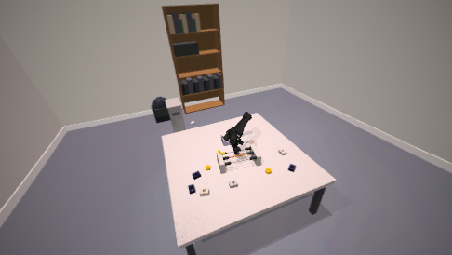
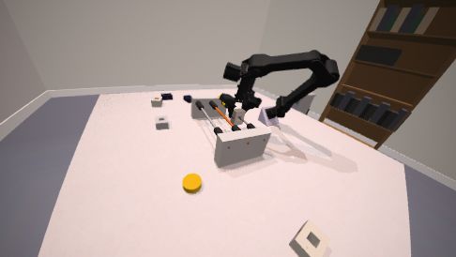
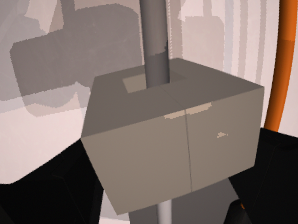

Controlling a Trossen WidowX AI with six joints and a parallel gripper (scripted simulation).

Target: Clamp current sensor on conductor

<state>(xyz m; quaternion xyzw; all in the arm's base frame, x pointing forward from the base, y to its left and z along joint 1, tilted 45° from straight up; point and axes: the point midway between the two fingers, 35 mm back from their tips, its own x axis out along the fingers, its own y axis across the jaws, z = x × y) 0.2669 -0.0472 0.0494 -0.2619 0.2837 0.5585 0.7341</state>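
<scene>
The current sensor (image 3: 135,160) (image 2: 238,114) is a grey-beige block around a grey conductor (image 3: 154,45), which passes through its square window. Its halves look closed, with only a thin seam on the face toward the wrist camera. My gripper (image 3: 156,125) (image 2: 238,113) is shut on the sensor, with a black finger against each side. The orange conductor (image 3: 286,60) (image 2: 223,116) runs beside it, apart from the sensor. The conductors span between two grey end blocks (image 2: 243,149) (image 1: 259,156). No arrow or LOAD lettering is readable, and the latch cannot be made out.
Yellow discs (image 1: 207,167) (image 1: 268,171) (image 2: 191,182), dark blue blocks (image 1: 196,175) (image 1: 292,167) and pale blocks with square holes (image 1: 233,183) (image 2: 162,124) lie around the rack on the table (image 1: 209,214). Black clamps hold the conductors near the end blocks.
</scene>
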